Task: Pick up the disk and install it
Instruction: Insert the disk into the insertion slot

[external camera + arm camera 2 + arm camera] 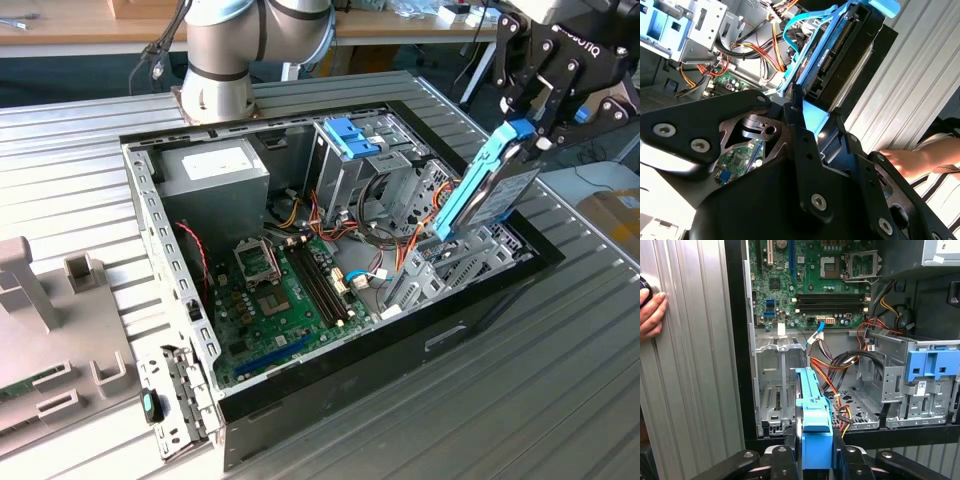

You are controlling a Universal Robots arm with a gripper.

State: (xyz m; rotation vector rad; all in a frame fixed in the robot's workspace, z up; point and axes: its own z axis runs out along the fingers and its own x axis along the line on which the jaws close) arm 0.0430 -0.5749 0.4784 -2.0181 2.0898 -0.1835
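Disk (pixel 492 190): tilted, its lower end dipping into the open computer case (pixel 400 345) at the edge on the exterior view's right.
Gripper (pixel 522 120): we see its fingers clamped on the disk's blue end tab — carrying it.
Drive cage (pixel 352 150): blue-topped, by the case's far edge — apart from the disk.

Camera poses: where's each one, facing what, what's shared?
Exterior view: off-arm, looking down into the open case; shows arm base and end effector gripping the disk.
First wrist view: behind the end effector, looking along the disk into the case; fingers show.
Second wrist view: beside the end effector, facing the disk's flank.
Shared: both wrist views catch a person's hand.
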